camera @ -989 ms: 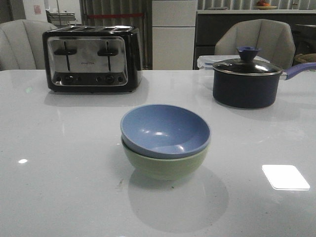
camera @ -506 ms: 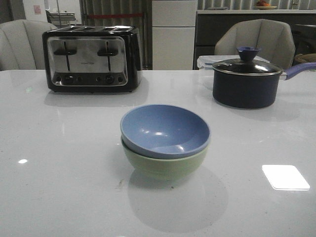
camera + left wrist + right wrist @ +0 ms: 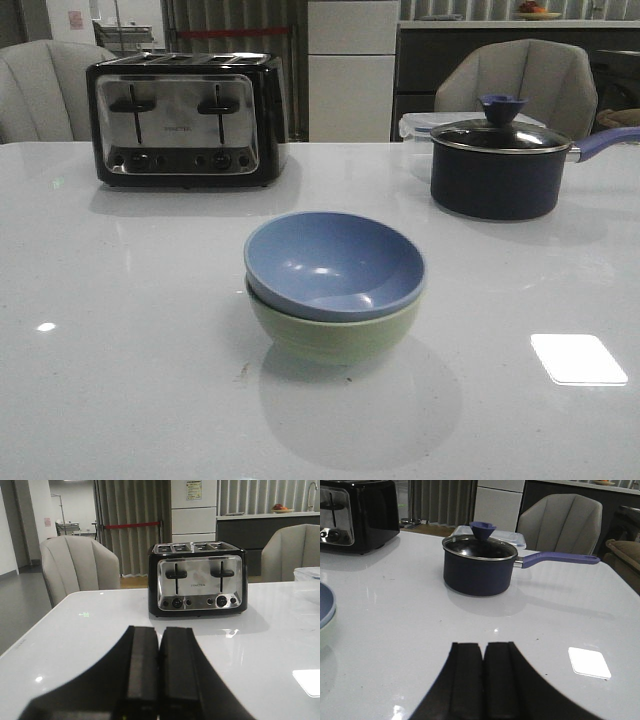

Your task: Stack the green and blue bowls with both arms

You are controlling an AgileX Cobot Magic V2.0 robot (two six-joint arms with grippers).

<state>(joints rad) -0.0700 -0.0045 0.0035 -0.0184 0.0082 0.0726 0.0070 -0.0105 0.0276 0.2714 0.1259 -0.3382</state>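
Note:
The blue bowl (image 3: 335,262) sits nested inside the green bowl (image 3: 335,335) at the middle of the white table (image 3: 120,330). In the right wrist view only a sliver of the blue bowl (image 3: 325,607) and the green bowl (image 3: 324,632) shows at the picture's edge. My left gripper (image 3: 160,632) is shut with nothing between its fingers, above the table and facing the toaster. My right gripper (image 3: 484,647) is also shut and empty, above the table before the saucepan. Neither arm shows in the front view.
A black and chrome toaster (image 3: 185,120) stands at the back left. A dark lidded saucepan (image 3: 500,165) with a blue handle stands at the back right, a clear container (image 3: 420,125) behind it. Grey chairs (image 3: 520,80) stand beyond the table's far edge.

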